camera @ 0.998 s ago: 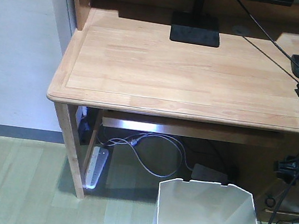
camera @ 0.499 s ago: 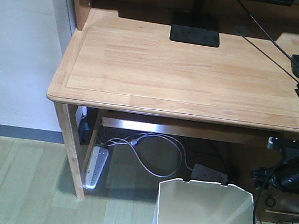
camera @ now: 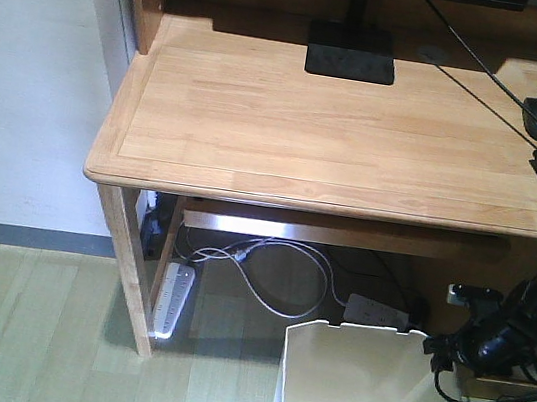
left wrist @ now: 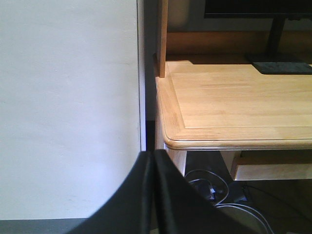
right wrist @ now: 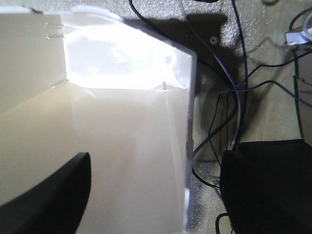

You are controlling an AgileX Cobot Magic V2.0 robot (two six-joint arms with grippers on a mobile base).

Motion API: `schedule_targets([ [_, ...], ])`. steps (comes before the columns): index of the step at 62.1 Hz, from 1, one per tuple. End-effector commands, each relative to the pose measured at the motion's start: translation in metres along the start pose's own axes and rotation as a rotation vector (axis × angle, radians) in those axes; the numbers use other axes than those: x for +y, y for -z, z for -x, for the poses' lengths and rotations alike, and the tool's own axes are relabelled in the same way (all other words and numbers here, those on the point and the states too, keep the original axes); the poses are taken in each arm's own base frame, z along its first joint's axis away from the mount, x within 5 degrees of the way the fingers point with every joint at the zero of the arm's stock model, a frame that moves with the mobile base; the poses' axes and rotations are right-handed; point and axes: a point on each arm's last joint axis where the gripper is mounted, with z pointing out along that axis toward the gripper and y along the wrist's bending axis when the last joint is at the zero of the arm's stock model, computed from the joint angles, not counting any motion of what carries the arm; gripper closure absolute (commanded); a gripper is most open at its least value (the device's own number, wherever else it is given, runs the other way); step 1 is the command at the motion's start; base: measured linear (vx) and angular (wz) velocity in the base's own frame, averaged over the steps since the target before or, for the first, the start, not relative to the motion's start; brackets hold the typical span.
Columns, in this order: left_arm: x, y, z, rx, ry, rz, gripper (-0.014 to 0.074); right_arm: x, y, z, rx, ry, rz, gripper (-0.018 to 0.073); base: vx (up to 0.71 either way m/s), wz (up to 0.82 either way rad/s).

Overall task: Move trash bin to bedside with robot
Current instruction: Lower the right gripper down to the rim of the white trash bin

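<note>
Straddling the right wall of the trash bin (camera: pixel 354 376), which stood on the floor below the wooden desk's (camera: pixel 328 139) front edge, our right gripper (camera: pixel 446 351) had its jaws apart, one inside and one outside. Our left gripper (left wrist: pixel 153 163) looked closed on nothing. We judged that a shallow pinch could slip off the thin rim, or that the loose cables (right wrist: pixel 229 97) could snag.
</note>
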Motion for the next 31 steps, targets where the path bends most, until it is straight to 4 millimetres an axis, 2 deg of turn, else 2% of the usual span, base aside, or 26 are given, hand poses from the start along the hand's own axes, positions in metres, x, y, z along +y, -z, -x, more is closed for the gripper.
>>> schedule_targets([
  [1,0.0,-0.002,-0.002,-0.056,0.012,-0.006,0.0602,-0.006,0.006,0.015,-0.042,0.004,-0.01,0.0029,0.0,0.0],
  [18,0.0,-0.002,-0.002,-0.056,0.012,-0.006,0.0602,-0.009,-0.015,0.019,-0.04,0.004,-0.009,0.0029,0.0,0.0],
  [31,0.0,-0.002,-0.002,-0.056,0.012,-0.006,0.0602,-0.031,-0.017,0.016,-0.05,-0.067,-0.012,0.0029,0.0,0.0],
])
